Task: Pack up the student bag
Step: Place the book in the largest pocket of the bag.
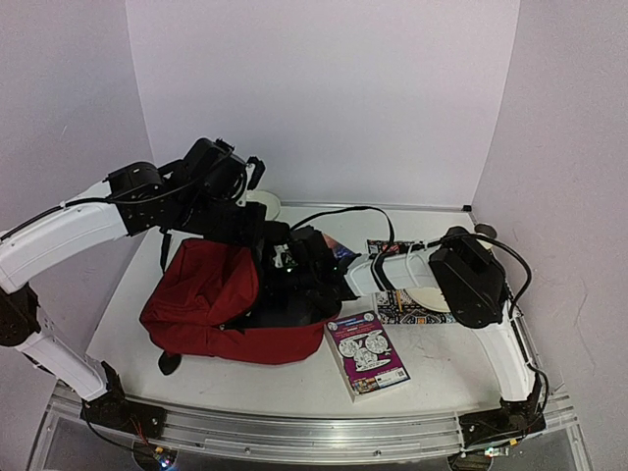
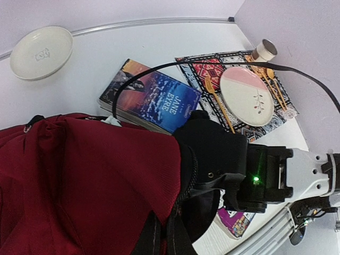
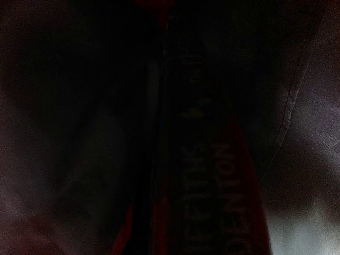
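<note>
I see a white table (image 1: 294,383) closed in on three sides by plain walls of a pale lilac-white colour: a back wall (image 1: 324,88), a left wall (image 1: 59,98) and a right wall (image 1: 569,147). A metal rail (image 1: 314,430) runs along the near edge of the table. The light is soft and even, with only weak shadows.

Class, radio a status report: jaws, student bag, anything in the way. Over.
Left jaws shut at edge of student bag. Right jaws inside it by a book spine, grip unclear. Jane Eyre book, purple book outside, not blocking.
</note>
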You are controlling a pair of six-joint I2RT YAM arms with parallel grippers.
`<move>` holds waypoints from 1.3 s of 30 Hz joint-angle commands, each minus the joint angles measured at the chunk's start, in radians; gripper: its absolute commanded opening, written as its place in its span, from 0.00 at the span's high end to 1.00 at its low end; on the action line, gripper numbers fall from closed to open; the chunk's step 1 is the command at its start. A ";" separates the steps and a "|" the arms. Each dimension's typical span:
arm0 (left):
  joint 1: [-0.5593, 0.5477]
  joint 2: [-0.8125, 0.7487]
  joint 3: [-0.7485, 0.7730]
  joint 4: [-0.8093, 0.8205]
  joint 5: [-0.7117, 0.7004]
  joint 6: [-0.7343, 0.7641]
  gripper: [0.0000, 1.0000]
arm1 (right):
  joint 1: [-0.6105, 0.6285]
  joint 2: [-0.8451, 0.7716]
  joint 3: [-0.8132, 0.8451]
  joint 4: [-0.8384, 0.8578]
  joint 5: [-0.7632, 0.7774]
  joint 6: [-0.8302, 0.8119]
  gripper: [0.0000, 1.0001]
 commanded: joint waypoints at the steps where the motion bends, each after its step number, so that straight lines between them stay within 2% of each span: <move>1: -0.006 -0.071 -0.004 0.199 0.170 -0.026 1.00 | 0.007 -0.027 0.010 0.082 0.003 -0.005 0.98; 4: -0.006 -0.099 -0.027 0.208 0.169 -0.030 1.00 | 0.007 -0.054 -0.027 0.044 0.027 -0.026 0.91; 8: -0.006 -0.146 -0.074 0.209 0.110 -0.040 1.00 | 0.008 -0.085 -0.059 -0.015 0.051 -0.065 0.62; 17: 0.033 -0.246 -0.262 0.174 -0.041 -0.130 1.00 | 0.007 -0.178 -0.104 -0.122 0.098 -0.173 0.29; 24: 0.104 -0.294 -0.385 0.119 -0.135 -0.154 1.00 | 0.008 -0.276 -0.134 -0.264 0.166 -0.276 0.17; 30: 0.127 -0.284 -0.427 0.114 -0.158 -0.154 1.00 | 0.007 -0.300 -0.159 -0.343 0.185 -0.307 0.16; 32: 0.131 -0.282 -0.431 0.115 -0.153 -0.158 1.00 | 0.007 -0.298 -0.164 -0.352 0.186 -0.313 0.20; 36: 0.132 -0.278 -0.402 0.133 -0.082 -0.140 1.00 | 0.008 -0.265 -0.148 -0.354 0.172 -0.321 0.40; 39: 0.132 -0.274 -0.366 0.151 -0.005 -0.103 1.00 | 0.007 -0.234 -0.119 -0.319 0.132 -0.319 0.62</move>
